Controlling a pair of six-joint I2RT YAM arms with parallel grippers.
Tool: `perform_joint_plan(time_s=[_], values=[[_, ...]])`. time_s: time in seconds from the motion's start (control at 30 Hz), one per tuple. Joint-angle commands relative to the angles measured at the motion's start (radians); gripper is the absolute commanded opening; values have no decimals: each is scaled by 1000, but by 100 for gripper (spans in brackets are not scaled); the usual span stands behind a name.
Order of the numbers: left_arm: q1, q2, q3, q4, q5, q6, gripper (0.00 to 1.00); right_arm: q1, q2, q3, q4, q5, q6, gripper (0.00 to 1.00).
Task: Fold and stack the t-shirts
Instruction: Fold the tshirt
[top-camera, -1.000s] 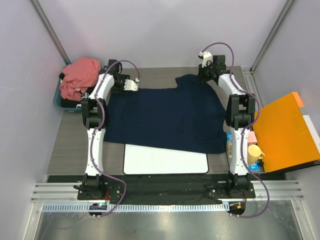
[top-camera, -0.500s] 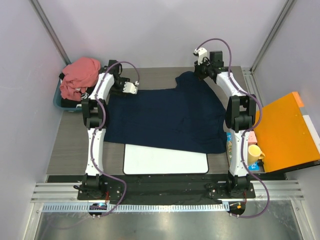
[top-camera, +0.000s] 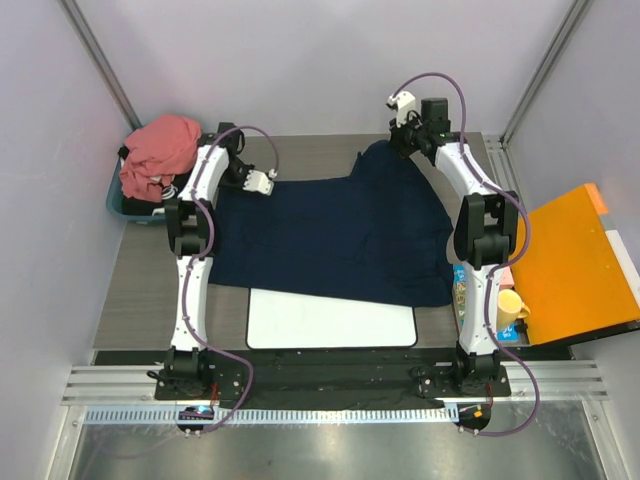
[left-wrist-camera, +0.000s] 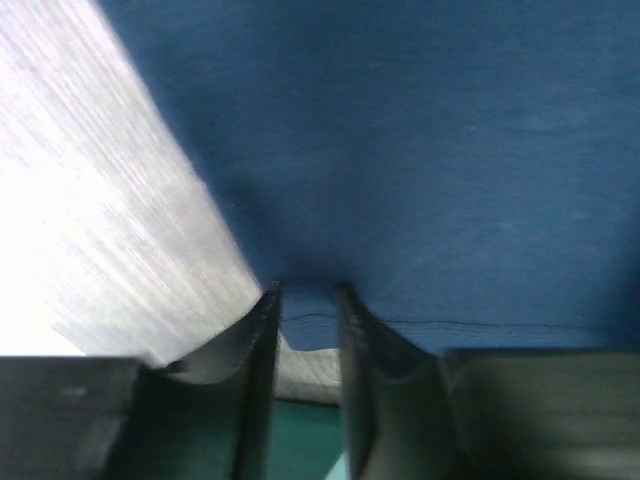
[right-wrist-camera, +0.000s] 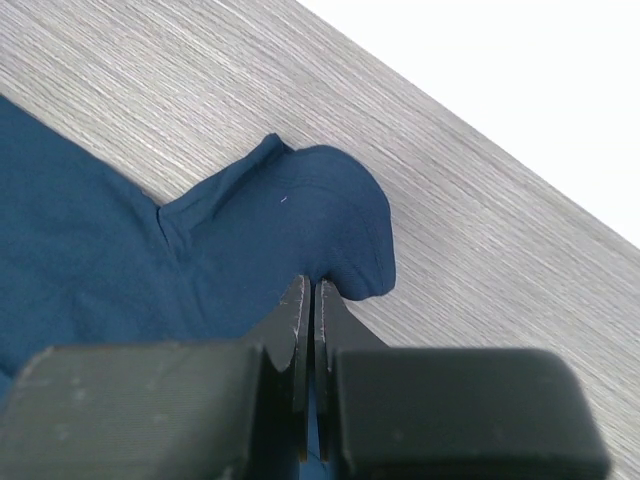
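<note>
Securing the far edge of the large plain dark navy cloth t-shirt spread flat mid-table, right gripper pinching its sleeve, left gripper narrowly parted astride the hem, calling next for closing left, then lifting evenly.

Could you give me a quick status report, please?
Right claw shut on navy shirt, far corner. Left claw at its left edge, grip unclear. Pink shirt in bin.

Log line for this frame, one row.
left gripper: part-open astride navy t-shirt edge | right gripper: shut on its far edge | pink t-shirt: heaped far left
</note>
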Motion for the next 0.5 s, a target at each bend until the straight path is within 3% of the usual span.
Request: perform_joint_plan(time_s=[0.0, 0.13, 0.17, 0.33, 0.47], values=[[11, 105, -32, -218, 21, 19, 25, 15, -95, -10, 31, 13, -25, 1], [11, 107, -32, -222, 20, 20, 10, 20, -118, -35, 39, 20, -33, 1], [11, 107, -32, -224, 20, 22, 0, 24, -121, -41, 39, 20, -38, 1], [9, 85, -53, -190, 11, -29, 0, 36, -138, -65, 42, 20, -51, 1], [9, 33, -91, -40, 26, -132, 0, 40, -149, -75, 42, 21, -60, 1]])
